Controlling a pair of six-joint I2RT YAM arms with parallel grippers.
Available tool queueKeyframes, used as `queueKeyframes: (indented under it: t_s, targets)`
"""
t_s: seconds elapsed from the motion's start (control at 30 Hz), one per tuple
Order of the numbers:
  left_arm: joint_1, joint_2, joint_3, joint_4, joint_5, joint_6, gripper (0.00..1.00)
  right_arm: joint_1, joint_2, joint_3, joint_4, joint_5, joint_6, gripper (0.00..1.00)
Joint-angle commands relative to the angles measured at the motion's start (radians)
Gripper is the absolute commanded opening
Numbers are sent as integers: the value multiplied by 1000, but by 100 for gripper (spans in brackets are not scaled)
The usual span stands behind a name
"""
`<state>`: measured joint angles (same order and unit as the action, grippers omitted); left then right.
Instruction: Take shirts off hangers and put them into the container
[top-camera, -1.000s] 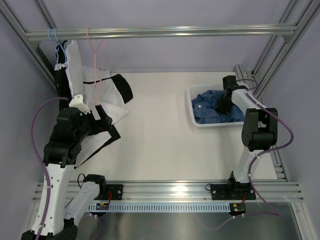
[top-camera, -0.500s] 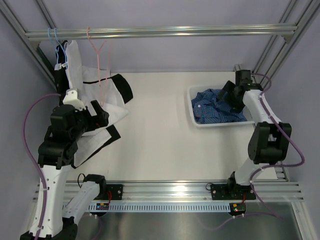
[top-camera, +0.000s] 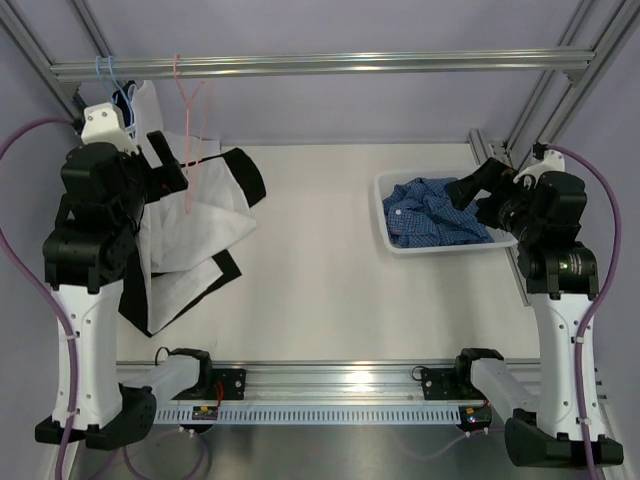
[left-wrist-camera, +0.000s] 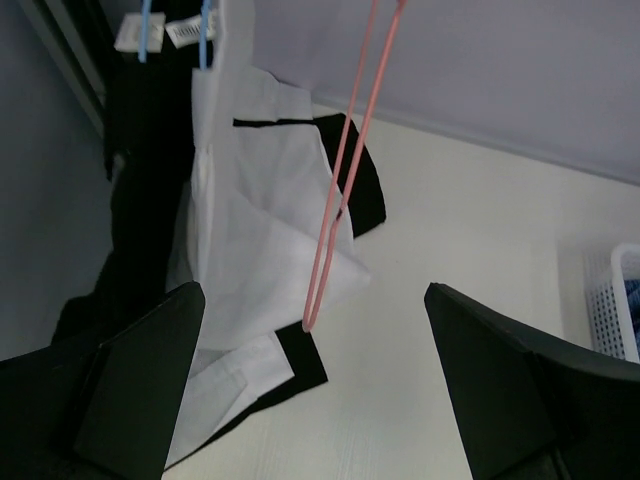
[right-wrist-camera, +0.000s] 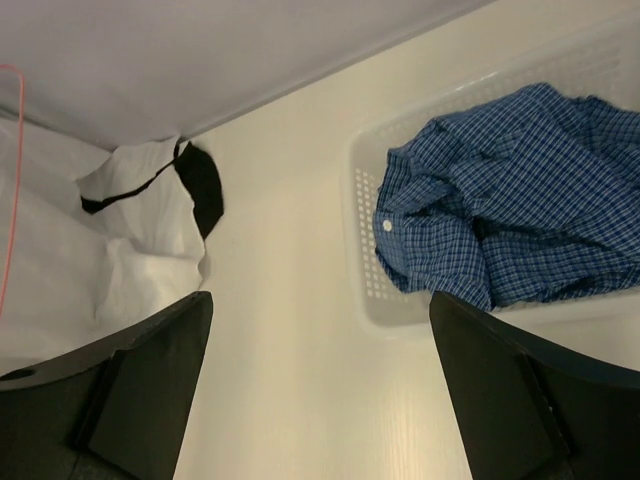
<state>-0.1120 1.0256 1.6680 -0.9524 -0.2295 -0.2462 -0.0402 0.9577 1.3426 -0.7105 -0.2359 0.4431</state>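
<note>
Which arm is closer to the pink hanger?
Left. The left gripper is open right beside the hanger; the right gripper is far off, by the basket.

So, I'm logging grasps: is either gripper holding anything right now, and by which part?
Nothing is held. The left gripper and right gripper are both open and empty; the blue shirt lies loose in the container.

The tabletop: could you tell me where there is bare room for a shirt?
Bare: the middle, between the white shirt and the container, down to the near rail. Crowded: the left, where it and the black shirt drape below the blue hangers.
</note>
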Motion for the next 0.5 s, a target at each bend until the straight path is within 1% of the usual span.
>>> queueKeyframes:
  t_s: [0.0, 0.1, 0.17, 0.23, 0.3, 0.33, 0.4, 0.47]
  targets:
    - [23, 108, 148, -11, -134, 91, 99, 0, -14, -69, 11, -118, -15, 99]
    - [90, 162, 190, 7, -110, 122, 96, 20, -27, -106, 23, -151, -14, 99]
    - [138, 208, 202, 26, -39, 128, 95, 28, -31, -129, 29, -155, -15, 100]
    - [165, 264, 226, 15, -13, 130, 93, 34, -33, -140, 23, -149, -23, 100]
    - [179, 290, 236, 7, -8, 133, 90, 34, -31, -141, 25, -149, -24, 99]
    - [186, 301, 234, 7, -2, 130, 87, 34, -31, -145, 28, -149, -24, 99]
    - [190, 323, 223, 9, 21, 127, 85, 34, -27, -145, 28, -143, -26, 99]
    - [190, 338, 196, 15, 18, 124, 80, 34, -14, -143, 25, -143, -27, 99]
